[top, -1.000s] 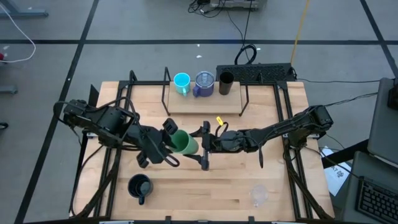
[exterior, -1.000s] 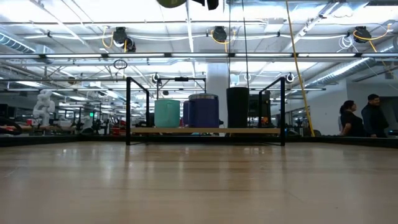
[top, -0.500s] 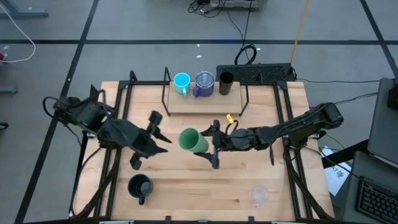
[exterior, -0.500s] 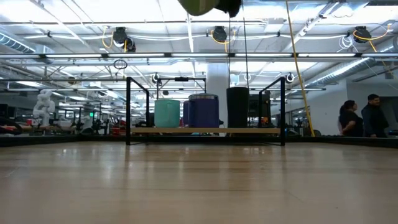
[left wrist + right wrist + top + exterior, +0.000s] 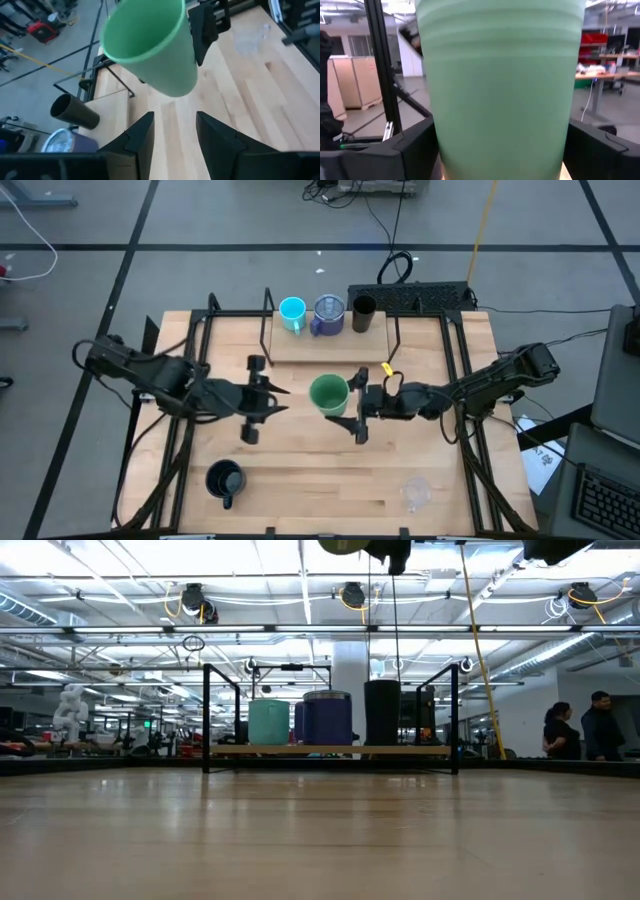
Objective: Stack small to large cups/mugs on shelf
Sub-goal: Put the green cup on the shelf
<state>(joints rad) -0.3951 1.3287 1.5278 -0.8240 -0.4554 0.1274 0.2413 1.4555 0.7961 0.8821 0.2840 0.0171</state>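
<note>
Currently — step: holding the green cup (image 5: 328, 394) up for the left hand to take.
Cup: upright, lifted above mid-counter.
Right hand (image 5: 357, 408): clamped on cup.
Left hand (image 5: 262, 395): fingers apart, nearby.
Next — likely set it beside the cyan mug (image 5: 292, 312).

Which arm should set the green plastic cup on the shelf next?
The left, after taking the cup from the right. The right end effector already grips the green plastic cup just in front of the low light-wood shelf; the left end effector is open and empty.
</note>
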